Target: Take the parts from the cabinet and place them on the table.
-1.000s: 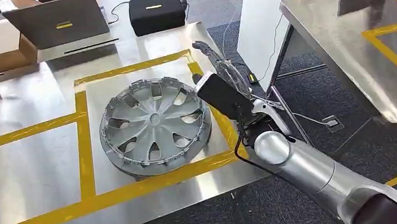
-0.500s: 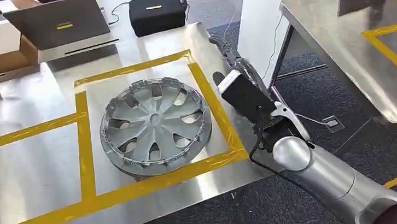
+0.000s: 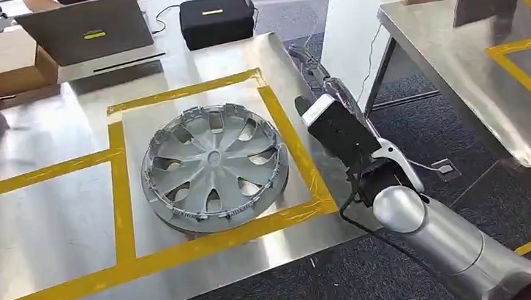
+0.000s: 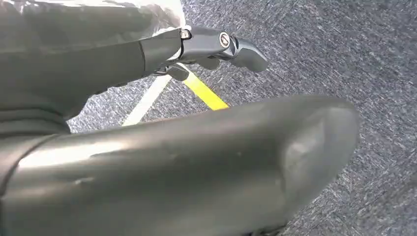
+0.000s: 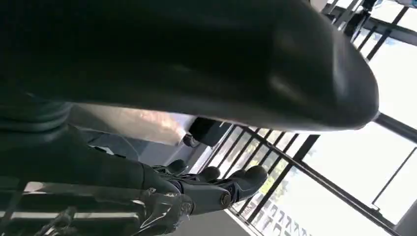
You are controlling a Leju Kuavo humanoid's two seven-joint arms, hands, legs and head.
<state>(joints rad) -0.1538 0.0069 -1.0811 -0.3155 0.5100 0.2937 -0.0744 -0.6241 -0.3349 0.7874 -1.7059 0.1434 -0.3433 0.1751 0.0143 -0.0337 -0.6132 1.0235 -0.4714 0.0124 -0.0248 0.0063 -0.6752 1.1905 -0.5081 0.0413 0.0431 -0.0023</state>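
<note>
While the hubcap (image 3: 214, 168) stays taped-in, right robot hand (image 3: 315, 72) (empty) has withdrawn.

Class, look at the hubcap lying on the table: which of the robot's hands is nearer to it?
Right. The right hand hangs beside the table edge, apart from the hubcap; the left hand hangs over carpet.

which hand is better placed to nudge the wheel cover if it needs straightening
Right, probably. The right hand hangs over the table's edge just beside the wheel cover, holding nothing. The left hand hangs low over carpet, away from the table.
</note>
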